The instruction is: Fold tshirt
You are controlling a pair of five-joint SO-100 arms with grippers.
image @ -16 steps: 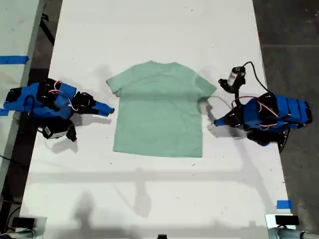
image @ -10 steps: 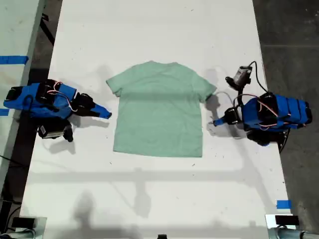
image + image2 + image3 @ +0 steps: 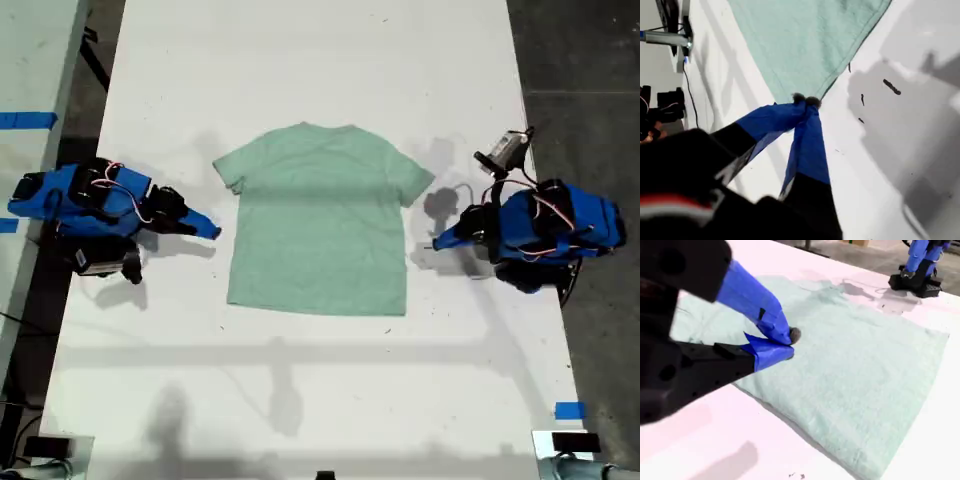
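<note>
Tshirt (image 3: 318, 230) lying flat and smooth in the middle of the white worktop (image 3: 300, 400), neck toward the exterior view's top, both sleeves out. Not folded at all yet. Spread out like this so that each side can be picked up and laid over.

One blue arm (image 3: 90, 205) at the exterior view's left and another blue arm (image 3: 540, 225) at the exterior view's right, one for each side of the cloth. Both tips close beside the tshirt but not touching it.

My first claw (image 3: 806, 101) pressed together, holding nothing, aimed at a bottom corner of the tshirt. My second claw (image 3: 789, 344) pressed together too, holding nothing, pointing over the cloth.

Probably getting ready to grab. Need to spread wide first, then pinch an edge.
</note>
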